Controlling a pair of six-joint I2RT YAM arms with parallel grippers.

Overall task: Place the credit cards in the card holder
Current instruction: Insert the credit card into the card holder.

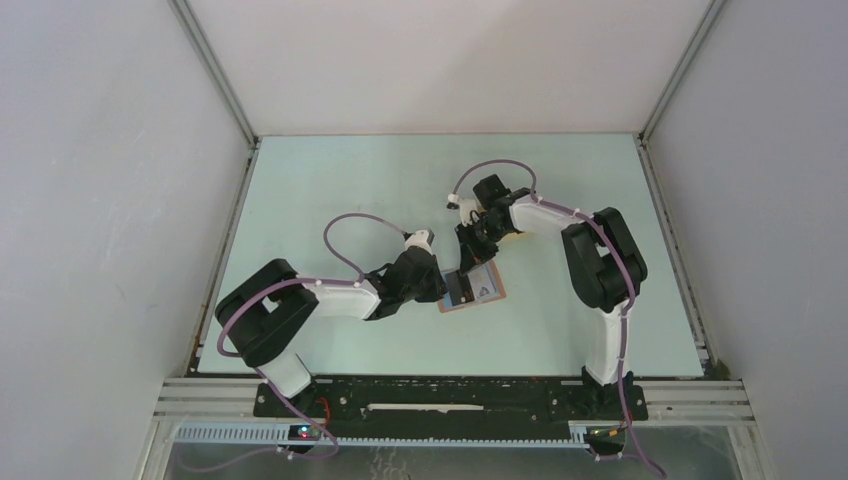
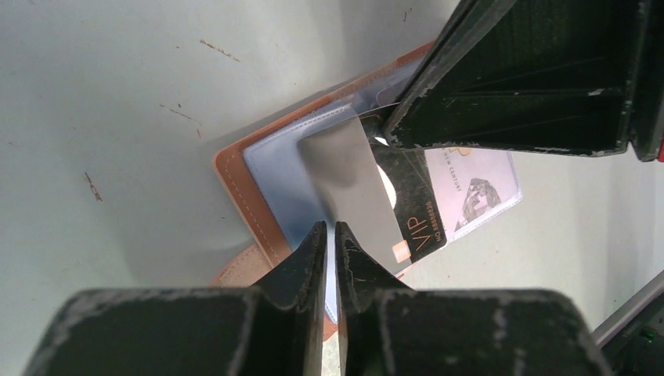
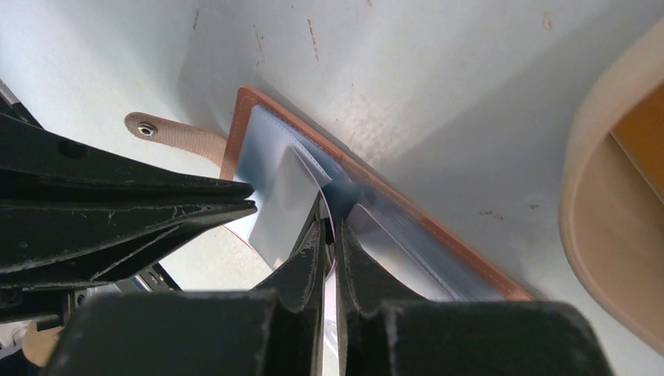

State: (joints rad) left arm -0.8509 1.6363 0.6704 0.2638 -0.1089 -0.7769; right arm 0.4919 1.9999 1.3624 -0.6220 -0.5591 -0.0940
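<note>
The card holder (image 1: 487, 290) lies open on the table, brown-edged (image 2: 235, 184) with bluish clear pockets (image 3: 266, 157). My left gripper (image 2: 330, 229) is shut on the edge of one pocket leaf, at the holder's left side (image 1: 447, 290). A grey credit card (image 2: 348, 180) stands slanted over the pockets. A black VIP card (image 2: 419, 219) and a pale picture card (image 2: 478, 184) lie in the holder. My right gripper (image 3: 329, 227) is over the holder's far edge (image 1: 472, 250). Its jaws pinch a thin pale card edge, with the tips at the pocket mouth.
The beige oval tray (image 3: 603, 180) stands behind the holder, slightly to the right, under the right arm (image 1: 515, 237), with an orange-yellow card (image 3: 642, 129) inside. The holder's strap tab with a snap (image 3: 168, 133) sticks out to the left. Grey walls enclose the table.
</note>
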